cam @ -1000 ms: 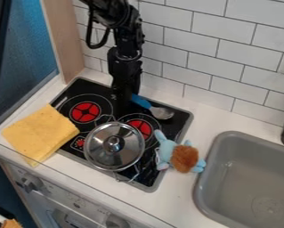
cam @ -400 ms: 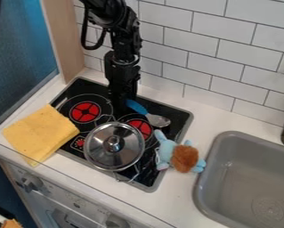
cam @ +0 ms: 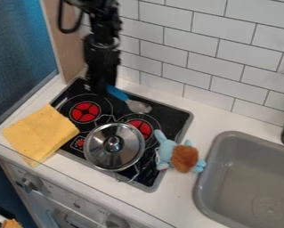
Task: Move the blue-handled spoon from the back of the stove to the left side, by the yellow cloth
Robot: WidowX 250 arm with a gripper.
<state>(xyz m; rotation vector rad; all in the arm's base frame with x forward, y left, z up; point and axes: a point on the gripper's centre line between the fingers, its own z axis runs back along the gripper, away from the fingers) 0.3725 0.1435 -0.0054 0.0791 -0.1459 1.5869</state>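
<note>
The black gripper (cam: 99, 88) hangs over the back left part of the black stovetop (cam: 173, 116), shut on the end of a spoon's blue handle (cam: 116, 93). From there the spoon slants to the right and toward the front, its metal head (cam: 139, 107) above the stove behind the right red burner (cam: 140, 128). The fingertips are dark against the stove and hard to make out. A steel pot with a shiny lid (cam: 113, 147) stands in front of the spoon, on the stove's front part.
A folded yellow cloth (cam: 40, 132) overlaps the stove's left edge. The blue and brown plush toy (cam: 182, 156) lies at its right edge, beside the grey sink (cam: 251, 178). A tiled wall (cam: 197, 53) rises behind, and a wooden panel (cam: 69, 40) stands at the left.
The gripper and the spoon first shifted slightly toward the front, then moved left and toward the back. Pot, cloth and plush toy have kept their places.
</note>
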